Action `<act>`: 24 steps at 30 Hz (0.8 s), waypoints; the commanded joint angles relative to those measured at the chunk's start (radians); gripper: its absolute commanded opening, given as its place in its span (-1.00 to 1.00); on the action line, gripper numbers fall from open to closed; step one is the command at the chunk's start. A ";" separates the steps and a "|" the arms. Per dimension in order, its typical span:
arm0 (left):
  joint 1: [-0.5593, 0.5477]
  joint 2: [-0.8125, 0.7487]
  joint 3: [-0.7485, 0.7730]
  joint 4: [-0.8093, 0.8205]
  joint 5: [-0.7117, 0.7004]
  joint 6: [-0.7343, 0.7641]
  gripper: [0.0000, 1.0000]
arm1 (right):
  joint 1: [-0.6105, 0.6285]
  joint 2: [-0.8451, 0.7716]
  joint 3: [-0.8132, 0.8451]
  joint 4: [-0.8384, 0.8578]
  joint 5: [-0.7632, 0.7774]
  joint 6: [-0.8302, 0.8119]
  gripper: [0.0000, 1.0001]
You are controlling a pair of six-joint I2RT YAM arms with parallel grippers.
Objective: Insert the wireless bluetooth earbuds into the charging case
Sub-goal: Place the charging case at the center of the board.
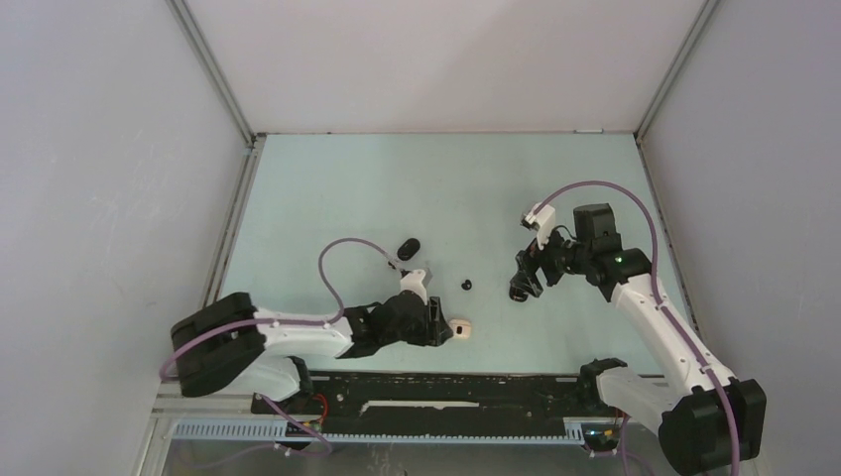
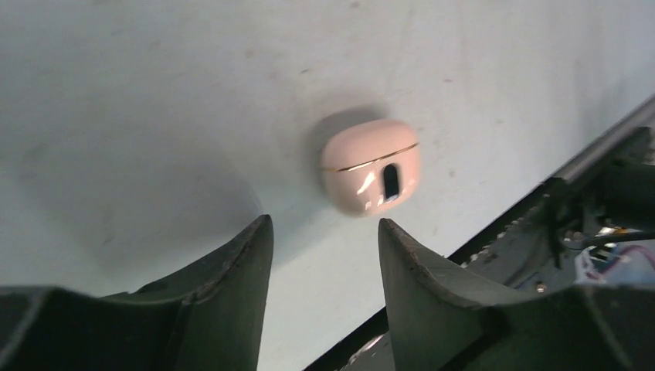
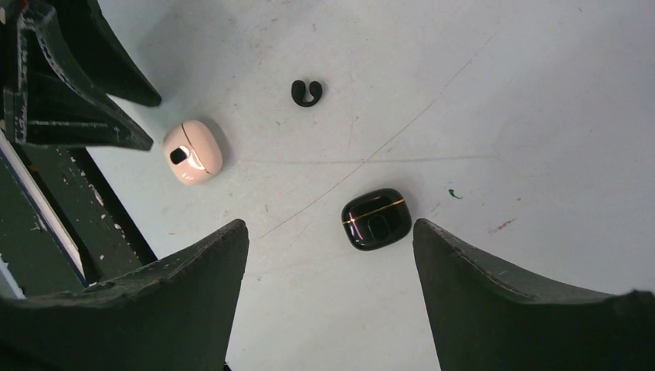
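Observation:
A cream charging case (image 2: 371,166), closed, lies on the pale table just past my left gripper (image 2: 324,224), which is open and empty. In the top view the case (image 1: 462,328) sits at the left gripper's (image 1: 446,331) tips. A tiny black C-shaped earbud (image 1: 466,285) lies alone on the table; it also shows in the right wrist view (image 3: 307,92). A closed black case (image 3: 376,219) with a gold seam lies under my right gripper (image 3: 330,224), nearer its right finger. The right gripper (image 1: 519,288) is open, empty and above the table. The cream case (image 3: 192,151) also shows there.
A dark oval thing (image 1: 407,245) lies beyond the left arm; I cannot tell what it is. The left gripper's fingers (image 3: 85,116) show in the right wrist view. A black rail (image 1: 446,387) runs along the near table edge. Grey walls enclose the table.

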 commanded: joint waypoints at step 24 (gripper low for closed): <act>0.024 -0.441 0.242 -0.717 -0.463 0.235 0.39 | -0.004 0.023 -0.017 0.068 -0.001 -0.022 0.63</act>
